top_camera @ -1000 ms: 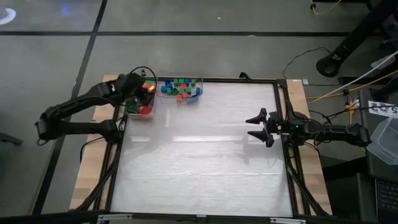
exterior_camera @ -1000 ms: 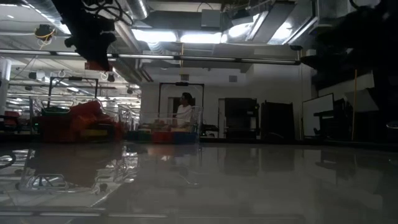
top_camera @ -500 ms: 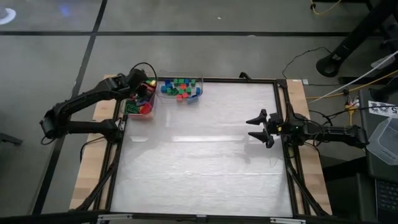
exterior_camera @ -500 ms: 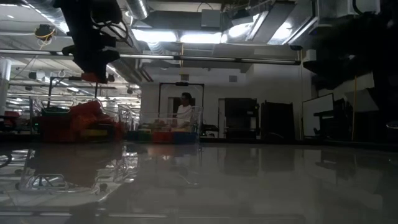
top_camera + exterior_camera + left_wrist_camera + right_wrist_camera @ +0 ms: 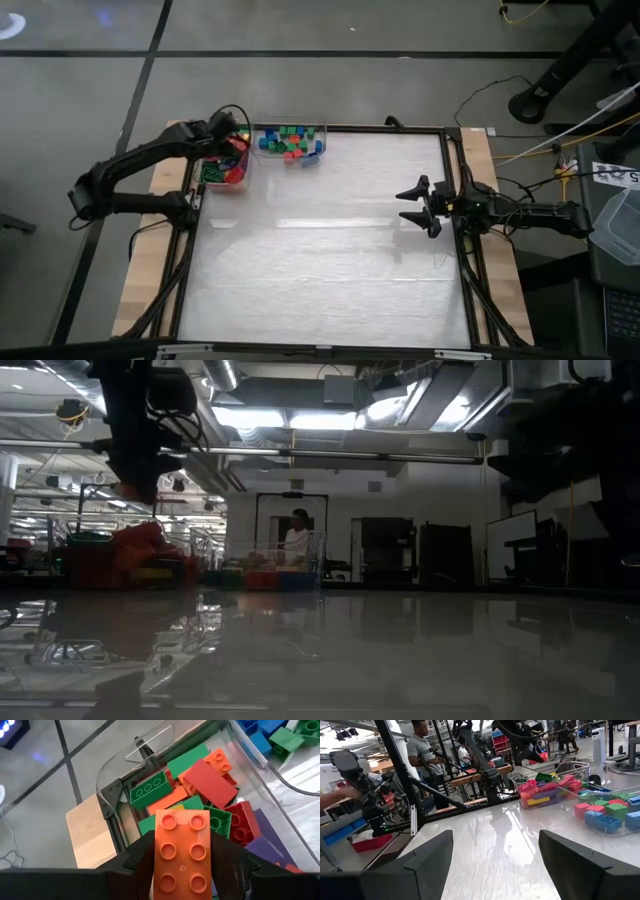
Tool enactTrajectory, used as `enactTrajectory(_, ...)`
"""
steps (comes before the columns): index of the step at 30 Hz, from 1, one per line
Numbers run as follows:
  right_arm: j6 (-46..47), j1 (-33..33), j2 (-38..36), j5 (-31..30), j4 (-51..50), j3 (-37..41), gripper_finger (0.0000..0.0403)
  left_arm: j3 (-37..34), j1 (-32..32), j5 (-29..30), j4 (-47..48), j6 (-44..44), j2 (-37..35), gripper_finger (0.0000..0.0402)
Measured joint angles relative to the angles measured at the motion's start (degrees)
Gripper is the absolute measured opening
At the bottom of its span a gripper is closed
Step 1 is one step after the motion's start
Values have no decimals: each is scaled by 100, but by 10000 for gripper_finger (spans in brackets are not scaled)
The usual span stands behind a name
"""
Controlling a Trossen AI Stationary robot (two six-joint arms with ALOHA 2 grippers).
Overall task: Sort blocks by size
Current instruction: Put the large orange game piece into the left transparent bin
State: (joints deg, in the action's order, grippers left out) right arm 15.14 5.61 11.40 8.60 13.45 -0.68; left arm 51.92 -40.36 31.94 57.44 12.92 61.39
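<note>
Orange brick (image 5: 182, 851) clamped in left hand (image 5: 183, 865), over bin (image 5: 260, 785)

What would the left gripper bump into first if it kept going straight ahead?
Probably the pile of long bricks in the clear bin. The left gripper, holding an orange brick, points into it.

Two bins side by side at table's far left corner. Left gripper (image 5: 232, 136) over the left bin (image 5: 226, 170), holding a long brick (image 5: 182, 855). Right gripper (image 5: 412, 204) at table's (image 5: 320, 270) right edge.
</note>
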Motion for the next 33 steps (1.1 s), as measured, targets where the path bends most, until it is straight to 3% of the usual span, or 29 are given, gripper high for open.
enactTrajectory(13, 118, 0, 0, 2, -168, 6, 294, 0, -11, -21, 40, -585, 195, 153)
enactTrajectory(24, 125, 2, 0, 2, -172, 10, 294, 0, -139, 64, -123, -275, 1046, 153)
enactTrajectory(33, 162, 4, 7, -46, -772, 13, 294, 0, -89, 68, -303, -128, 1383, 153)
